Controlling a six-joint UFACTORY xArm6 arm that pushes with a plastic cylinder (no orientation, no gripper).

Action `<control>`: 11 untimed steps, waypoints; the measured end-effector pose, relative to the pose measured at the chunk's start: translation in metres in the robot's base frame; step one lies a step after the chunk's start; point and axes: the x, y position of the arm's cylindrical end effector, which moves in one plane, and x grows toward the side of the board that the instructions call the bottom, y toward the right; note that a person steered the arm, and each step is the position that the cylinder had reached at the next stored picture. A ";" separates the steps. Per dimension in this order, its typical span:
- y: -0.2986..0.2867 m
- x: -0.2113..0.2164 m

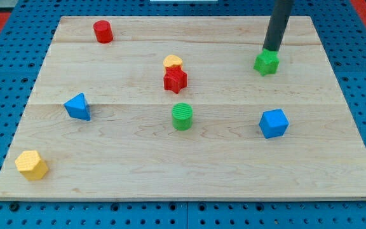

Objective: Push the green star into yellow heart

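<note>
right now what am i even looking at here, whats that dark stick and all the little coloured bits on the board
This is one camera picture looking down at a wooden board on a blue pegboard. The dark stick is a robot arm's rod; it has no hand and holds nothing, it only pushes. My tip sits just behind the green star, on its top side in the view. It is meant to shove that star into the yellow heart, which lies to the view's left, touching a red star. Also scattered about: a red cylinder, a green cylinder, a blue triangle, a blue cube and a yellow hexagon.
</note>
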 end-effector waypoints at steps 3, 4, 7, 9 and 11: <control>-0.010 0.065; -0.044 0.045; -0.098 0.014; -0.098 -0.003; -0.116 -0.025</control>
